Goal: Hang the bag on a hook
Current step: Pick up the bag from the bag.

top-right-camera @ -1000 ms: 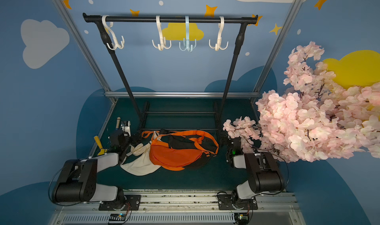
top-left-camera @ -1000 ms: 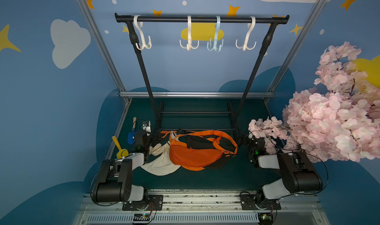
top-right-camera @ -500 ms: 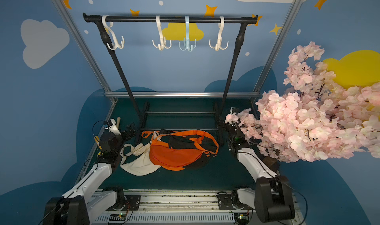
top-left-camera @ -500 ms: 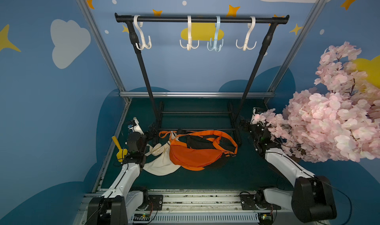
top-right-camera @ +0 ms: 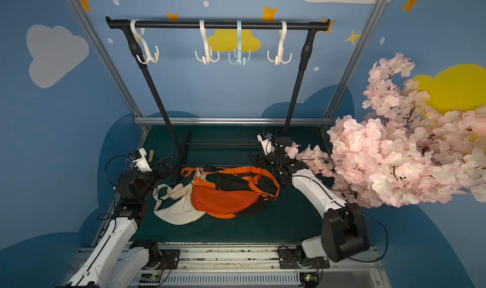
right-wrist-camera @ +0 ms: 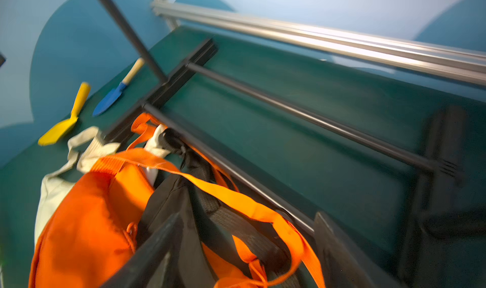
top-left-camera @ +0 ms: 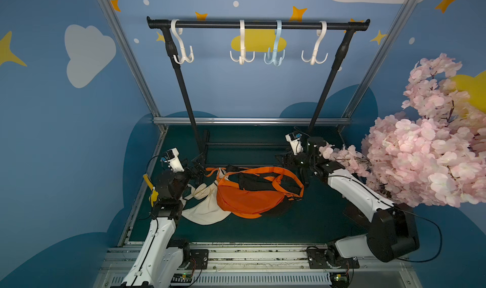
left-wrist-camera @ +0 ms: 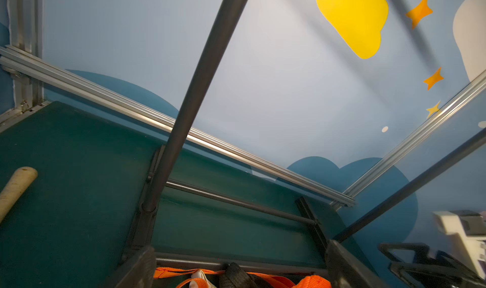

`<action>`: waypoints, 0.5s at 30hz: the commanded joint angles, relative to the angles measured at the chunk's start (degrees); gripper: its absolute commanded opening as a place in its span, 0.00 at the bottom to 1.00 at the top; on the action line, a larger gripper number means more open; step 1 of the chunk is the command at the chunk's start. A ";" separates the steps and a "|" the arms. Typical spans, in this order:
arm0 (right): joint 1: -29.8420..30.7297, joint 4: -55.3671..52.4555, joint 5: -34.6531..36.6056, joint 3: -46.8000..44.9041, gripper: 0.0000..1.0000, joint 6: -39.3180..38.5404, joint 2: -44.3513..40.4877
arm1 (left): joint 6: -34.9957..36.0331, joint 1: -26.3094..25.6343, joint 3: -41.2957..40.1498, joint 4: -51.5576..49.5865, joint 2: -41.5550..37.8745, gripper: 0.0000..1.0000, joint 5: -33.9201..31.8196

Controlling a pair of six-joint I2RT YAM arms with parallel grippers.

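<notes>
An orange bag lies on the green table, its orange strap looped over a black bag. Several hooks hang empty on the black rail: three white ones and a light blue hook. My left gripper stands open by the rack's left post, just above the strap's left end. My right gripper is open above the bag's right end. The orange strap and black webbing lie below its fingers.
A cream bag lies partly under the orange one. The rack's base bars run right behind the bags. A yellow trowel and a blue trowel lie at the left. Pink blossom branches crowd my right arm.
Both grippers have risen from beside the bags' ends. The left gripper now sits by the left post, and the right has come out of the blossoms to above the strap.
</notes>
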 commanded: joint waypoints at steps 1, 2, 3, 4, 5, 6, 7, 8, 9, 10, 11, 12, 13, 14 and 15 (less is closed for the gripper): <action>2.08 -8.71 -3.10 6.24 0.82 -8.67 7.06 | -0.28 -0.25 1.25 -2.16 -1.17 1.00 3.73; 2.86 -11.42 -3.30 8.96 0.82 -10.66 9.34 | -0.28 -0.35 1.22 -2.00 -1.26 1.00 4.07; 3.66 -13.86 -3.69 11.65 0.82 -12.48 12.05 | -0.28 -0.35 1.30 -2.08 -1.35 1.00 4.46; 4.26 -15.55 -3.66 13.74 0.82 -13.54 14.23 | -0.26 -0.34 1.31 -2.08 -1.33 1.00 4.76; 5.01 -16.67 -3.26 15.63 0.82 -15.76 16.43 | -0.18 -0.43 1.38 -2.21 -1.41 1.00 5.03; 5.65 -17.50 -2.67 17.29 0.82 -16.90 18.58 | -0.11 -0.44 1.42 -2.45 -1.44 1.00 5.25; 6.12 -17.85 -2.13 18.50 0.82 -17.62 20.25 | -0.08 -0.42 1.43 -2.64 -1.44 1.00 5.53; 6.53 -18.19 -1.71 19.62 0.81 -18.37 21.97 | 0.06 -0.51 1.43 -2.97 -1.51 1.00 5.72; 6.88 -18.67 -1.89 20.72 0.81 -19.04 23.55 | 0.12 -0.55 1.43 -3.35 -1.53 1.00 5.83; 7.15 -19.07 -2.02 21.56 0.80 -19.64 24.67 | 0.16 -0.55 1.43 -3.55 -1.52 1.00 5.91; 7.56 -19.27 -1.80 22.19 0.80 -20.22 25.92 | 0.19 -0.51 1.30 -3.70 -1.61 1.00 5.92; 8.01 -19.28 -1.57 22.52 0.80 -20.79 26.86 | 0.29 -0.65 1.28 -3.86 -1.61 1.00 5.97; 8.40 -19.38 -1.35 22.79 0.80 -21.45 27.86 | 0.25 -0.61 1.26 -3.96 -1.61 1.00 6.13; 8.79 -19.20 -1.25 22.90 0.79 -22.02 28.79 | 0.48 -0.61 1.32 -4.06 -1.57 1.00 6.31; 9.10 -19.03 -1.22 23.12 0.79 -22.25 29.52 | 0.55 -0.68 1.30 -4.11 -1.61 1.00 6.51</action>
